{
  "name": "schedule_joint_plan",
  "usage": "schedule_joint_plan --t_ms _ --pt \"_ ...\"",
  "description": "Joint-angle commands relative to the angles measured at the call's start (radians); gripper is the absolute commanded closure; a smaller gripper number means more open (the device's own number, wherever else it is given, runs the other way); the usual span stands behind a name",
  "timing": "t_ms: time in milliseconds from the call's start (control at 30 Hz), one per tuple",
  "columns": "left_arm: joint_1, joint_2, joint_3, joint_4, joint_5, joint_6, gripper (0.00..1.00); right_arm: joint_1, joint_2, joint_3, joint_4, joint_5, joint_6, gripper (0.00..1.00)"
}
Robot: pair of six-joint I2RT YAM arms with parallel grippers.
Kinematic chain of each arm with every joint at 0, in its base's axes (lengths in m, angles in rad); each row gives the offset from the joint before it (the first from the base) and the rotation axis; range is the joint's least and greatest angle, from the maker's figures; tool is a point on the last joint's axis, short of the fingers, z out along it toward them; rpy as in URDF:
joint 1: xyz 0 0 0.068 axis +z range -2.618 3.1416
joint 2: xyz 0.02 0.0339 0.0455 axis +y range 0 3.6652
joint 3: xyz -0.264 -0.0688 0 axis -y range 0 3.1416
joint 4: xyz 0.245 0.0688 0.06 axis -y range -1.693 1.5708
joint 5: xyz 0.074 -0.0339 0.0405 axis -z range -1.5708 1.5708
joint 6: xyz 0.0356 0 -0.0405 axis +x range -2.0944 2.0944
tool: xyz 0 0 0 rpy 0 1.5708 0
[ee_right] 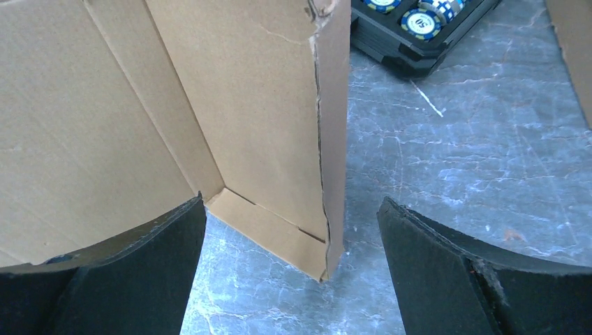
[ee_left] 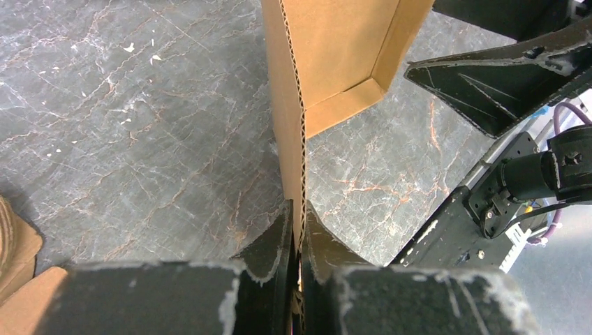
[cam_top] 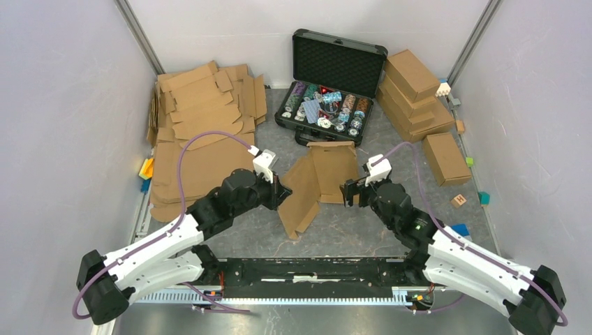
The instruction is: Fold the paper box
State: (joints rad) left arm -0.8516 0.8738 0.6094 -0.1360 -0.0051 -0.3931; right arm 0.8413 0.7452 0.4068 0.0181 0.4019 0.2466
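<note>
The left gripper was clenched on the paper box, its two black fingers pinched flat against either face of one corrugated edge, so that the sheet rose on edge straight out of the grip. Beyond the pinch, that panel met a folded side wall at a corner. The right gripper was spread wide, holding nothing. A raised wall of the box, torn along its fold, stood in the gap between its fingers, nearer the left-hand one in the wrist view. Whether that finger touched the cardboard could not be told. From above, the box sat half folded at the middle of the grey marbled table, between the two grippers, with its panels lifted at angles and one flap trailing toward the arm bases. Just behind it lay an open black poker-chip case with rows of chips in its tray. A heap of flat cardboard blanks covered the far left of the table. Finished brown boxes were stacked at the far right, and one more box lay on its own in front of them. Near that one sat a small wooden block and a teal block.
</note>
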Motion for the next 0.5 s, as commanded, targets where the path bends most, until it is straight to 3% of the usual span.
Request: schedule_joint_plan --t_ms 0,233,467 --pt "-0.005 0.018 0.091 -0.065 -0.02 0.041 0.9 -0.005 -0.03 0.093 -0.088 0.008 -0.061 0.02" --pt "-0.006 0.056 0.248 -0.24 -0.052 0.072 0.9 -0.005 -0.036 0.289 -0.211 -0.021 -0.186 0.02" --pt "-0.004 0.19 0.57 -0.572 -0.051 0.09 0.91 -0.005 0.097 0.52 -0.373 -0.078 -0.219 0.02"
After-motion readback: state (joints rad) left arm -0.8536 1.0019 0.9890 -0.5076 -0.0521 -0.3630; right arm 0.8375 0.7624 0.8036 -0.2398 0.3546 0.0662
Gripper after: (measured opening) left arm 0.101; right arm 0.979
